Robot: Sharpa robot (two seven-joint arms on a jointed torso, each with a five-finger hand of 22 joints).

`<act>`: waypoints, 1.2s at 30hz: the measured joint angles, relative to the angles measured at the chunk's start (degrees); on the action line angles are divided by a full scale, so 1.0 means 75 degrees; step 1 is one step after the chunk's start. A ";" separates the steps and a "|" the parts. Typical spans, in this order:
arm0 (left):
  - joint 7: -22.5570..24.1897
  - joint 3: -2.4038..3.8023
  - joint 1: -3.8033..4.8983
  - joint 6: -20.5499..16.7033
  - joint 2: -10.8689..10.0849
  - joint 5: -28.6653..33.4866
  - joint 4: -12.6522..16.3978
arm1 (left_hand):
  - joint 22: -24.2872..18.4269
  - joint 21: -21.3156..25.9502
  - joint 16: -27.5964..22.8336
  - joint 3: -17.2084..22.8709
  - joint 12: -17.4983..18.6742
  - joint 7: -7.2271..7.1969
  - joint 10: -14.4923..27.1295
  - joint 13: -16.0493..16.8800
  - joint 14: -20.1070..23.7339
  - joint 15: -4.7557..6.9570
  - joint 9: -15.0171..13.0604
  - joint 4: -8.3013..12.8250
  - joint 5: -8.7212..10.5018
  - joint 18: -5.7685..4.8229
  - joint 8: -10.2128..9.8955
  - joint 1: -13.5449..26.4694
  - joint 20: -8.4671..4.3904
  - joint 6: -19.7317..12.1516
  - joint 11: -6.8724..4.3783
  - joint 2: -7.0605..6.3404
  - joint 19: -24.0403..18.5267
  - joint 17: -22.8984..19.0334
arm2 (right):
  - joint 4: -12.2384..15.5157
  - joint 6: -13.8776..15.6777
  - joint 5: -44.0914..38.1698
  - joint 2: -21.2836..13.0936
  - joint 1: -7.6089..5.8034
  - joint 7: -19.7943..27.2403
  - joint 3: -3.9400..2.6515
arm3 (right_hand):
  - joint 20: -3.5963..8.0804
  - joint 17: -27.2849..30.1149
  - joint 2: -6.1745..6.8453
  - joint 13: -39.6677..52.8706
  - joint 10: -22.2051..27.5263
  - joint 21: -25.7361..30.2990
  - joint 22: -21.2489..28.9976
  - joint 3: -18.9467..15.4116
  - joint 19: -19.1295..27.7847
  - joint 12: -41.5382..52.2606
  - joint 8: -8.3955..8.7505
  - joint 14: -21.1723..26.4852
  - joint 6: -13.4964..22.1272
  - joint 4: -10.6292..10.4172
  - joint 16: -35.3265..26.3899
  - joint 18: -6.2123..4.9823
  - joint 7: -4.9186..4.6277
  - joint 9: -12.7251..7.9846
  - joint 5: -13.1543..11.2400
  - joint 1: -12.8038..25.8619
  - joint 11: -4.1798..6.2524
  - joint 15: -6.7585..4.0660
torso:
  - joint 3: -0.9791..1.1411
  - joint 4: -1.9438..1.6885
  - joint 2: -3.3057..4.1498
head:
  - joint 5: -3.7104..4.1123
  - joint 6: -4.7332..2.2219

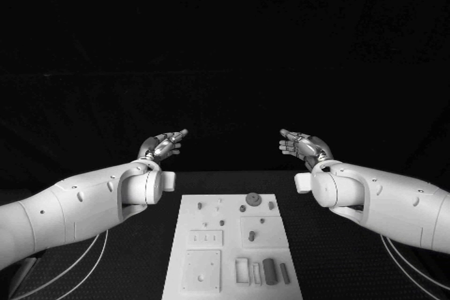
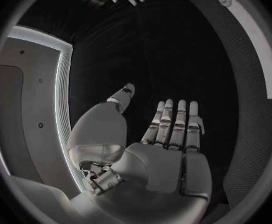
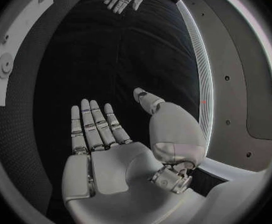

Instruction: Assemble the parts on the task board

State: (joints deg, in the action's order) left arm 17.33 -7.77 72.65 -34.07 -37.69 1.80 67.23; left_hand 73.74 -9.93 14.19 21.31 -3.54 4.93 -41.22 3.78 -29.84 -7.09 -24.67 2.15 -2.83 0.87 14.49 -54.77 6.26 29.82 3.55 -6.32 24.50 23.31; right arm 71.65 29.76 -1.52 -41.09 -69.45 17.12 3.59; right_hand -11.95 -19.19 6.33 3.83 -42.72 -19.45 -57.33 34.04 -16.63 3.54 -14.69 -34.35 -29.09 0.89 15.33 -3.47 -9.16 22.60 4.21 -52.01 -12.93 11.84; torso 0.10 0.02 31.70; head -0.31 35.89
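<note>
Hands first: left hand and right hand both hang raised beyond the far edge of the task board, fingers spread flat, holding nothing. Nothing's picked yet, so I'd bring one hand down slowly over a single part and line up before closing. The grey parts lie scattered over the board, and a round one sits at the far edge. They're too small to identify, and the board's near edge is cut off.

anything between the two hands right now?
Nothing. In the head view the left hand and right hand are raised, open, facing each other beyond the task board, with a bare gap between.
</note>
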 measured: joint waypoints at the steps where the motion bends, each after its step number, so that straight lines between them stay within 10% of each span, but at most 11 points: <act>1: -0.0085 -0.0034 0.0061 0.0080 0.0033 0.0010 -0.0111 | 0.0050 -0.0007 0.0011 0.0034 0.0000 0.0012 -0.0052 0.0004 -0.0044 -0.0006 -0.0028 -0.0009 -0.0007 0.0000 0.0020 -0.0044 0.0006 0.0042 -0.0008 0.0002 0.0027 0.0029 | -0.0101 -0.0125 -0.0020 0.0018 -0.0052 -0.0097 0.0019 | -0.0003 -0.0024 0.0005 0.0005 -0.0057 -0.0028 -0.0080 0.0037 -0.0023 0.0000 -0.0037 -0.0046 -0.0048 0.0012 0.0027 -0.0001 -0.0002 0.0027 0.0000 -0.0096 -0.0011 0.0012 | 0.0000 0.0000 0.0000 | 0.0000 0.0000; 9: -0.1001 -0.0293 0.0528 0.0939 0.0298 0.0124 -0.0991 | 0.0161 -0.0035 0.0065 0.0104 0.0000 0.0010 -0.0185 0.0017 -0.0146 -0.0009 -0.0108 -0.0011 -0.0029 0.0000 0.0077 -0.0218 0.0027 0.0145 0.0006 -0.0020 0.0107 0.0104 | -0.0976 -0.1544 -0.0263 0.0186 -0.0483 -0.1177 0.0170 | 0.0012 -0.0080 0.0058 0.0007 -0.0162 -0.0047 -0.0260 0.0079 -0.0062 0.0029 -0.0114 -0.0145 -0.0077 0.0194 0.0071 -0.0001 -0.0018 0.0076 0.0000 -0.0334 -0.0037 0.0045 | 0.0000 0.0000 0.0001 | 0.0000 0.0000; 16: -0.1329 -0.0324 0.0533 0.1313 0.0281 0.0179 -0.1036 | 0.0160 -0.0089 0.0157 0.0071 -0.0039 0.0090 -0.0280 0.0031 -0.0246 -0.0026 -0.0142 -0.0044 -0.0029 0.0000 0.0148 -0.0268 -0.0041 0.0225 0.0101 0.0029 0.0204 0.0151 | -0.1511 -0.2112 -0.0789 0.0408 -0.0537 -0.1537 0.0216 | 0.0013 -0.0109 0.0046 0.0016 -0.0273 -0.0048 -0.0311 0.0080 -0.0173 0.0029 -0.0194 -0.0239 -0.0145 0.0382 0.0159 -0.0003 -0.0030 0.0100 0.0000 -0.0546 -0.0036 0.0060 | -0.0015 0.0001 -0.0001 | -0.0022 0.0035; 26: -0.1391 -0.0331 0.0532 0.1584 0.0052 0.0144 -0.0797 | 0.0159 -0.0631 0.0912 0.0037 -0.0540 0.0511 -0.1628 0.0212 -0.1595 -0.0091 -0.0293 0.0106 -0.0125 0.0000 0.0670 -0.0849 -0.0501 0.1287 0.0486 0.0221 0.1419 0.0437 | -0.1730 -0.2219 -0.2616 0.0524 -0.0533 -0.1550 0.0222 | 0.0060 -0.0280 0.0233 0.0093 -0.1234 -0.0160 -0.0256 0.0293 -0.1226 0.0315 -0.0655 -0.1111 -0.0959 0.0867 0.0610 -0.0479 -0.0123 0.0223 0.0006 -0.1025 0.0076 0.0040 | -0.0024 0.0002 0.0001 | -0.0074 0.0039; 30: -0.1380 -0.0332 0.0536 0.1633 -0.0091 0.0013 -0.0553 | 0.0159 -0.1337 0.1668 0.0115 -0.0972 0.0548 -0.2748 0.0433 -0.2966 0.0170 -0.0354 0.0614 -0.0479 0.0132 0.0915 -0.1332 -0.0800 0.1997 0.0442 0.0298 0.2501 0.0843 | -0.1817 -0.2215 -0.3893 0.0601 -0.0533 -0.1550 0.0221 | 0.0124 -0.0625 0.0326 0.0217 -0.2086 -0.0432 -0.0231 0.0388 -0.2322 0.0572 -0.0898 -0.2144 -0.1631 0.1171 0.1135 -0.0854 -0.0208 0.0266 0.0121 -0.1241 0.0352 -0.0363 | -0.0020 -0.0014 0.0045 | -0.0075 0.0040; 36: -0.1350 -0.0332 0.0536 0.1712 -0.0470 -0.0239 0.0139 | 0.0158 -0.1721 0.1751 0.0265 -0.1064 0.0506 -0.3492 0.0592 -0.3291 0.0289 -0.0354 0.1224 -0.0739 0.0235 0.0961 -0.1454 -0.0888 0.2517 0.0297 0.0410 0.2660 0.1051 | -0.1736 -0.2214 -0.5940 0.0618 -0.0528 -0.1556 0.0218 | 0.0216 -0.1281 0.0377 0.0364 -0.2891 -0.0940 -0.0290 0.0490 -0.3876 0.0704 -0.1078 -0.3544 -0.2352 0.1509 0.1829 -0.1382 -0.0176 0.0366 0.0267 -0.1389 0.0661 -0.1067 | -0.0011 -0.0079 0.0191 | -0.0012 0.0039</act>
State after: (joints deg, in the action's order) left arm 7.21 -10.26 76.67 -21.23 -41.22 0.01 68.27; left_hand 74.93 -22.84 27.32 23.30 -11.53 8.73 -67.41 8.22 -54.52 -4.92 -27.33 11.32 -8.38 2.63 21.70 -65.67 -0.40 48.70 5.77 -3.24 44.45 31.19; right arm 58.63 13.16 -46.06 -36.46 -73.42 5.45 5.22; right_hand -10.32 -28.80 9.16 6.56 -64.41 -26.50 -59.50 37.71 -45.70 8.82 -22.77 -60.93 -46.73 12.21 29.05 -13.84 -10.48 25.34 6.21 -62.43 -7.97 3.84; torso 0.02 -0.58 33.13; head -0.40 36.18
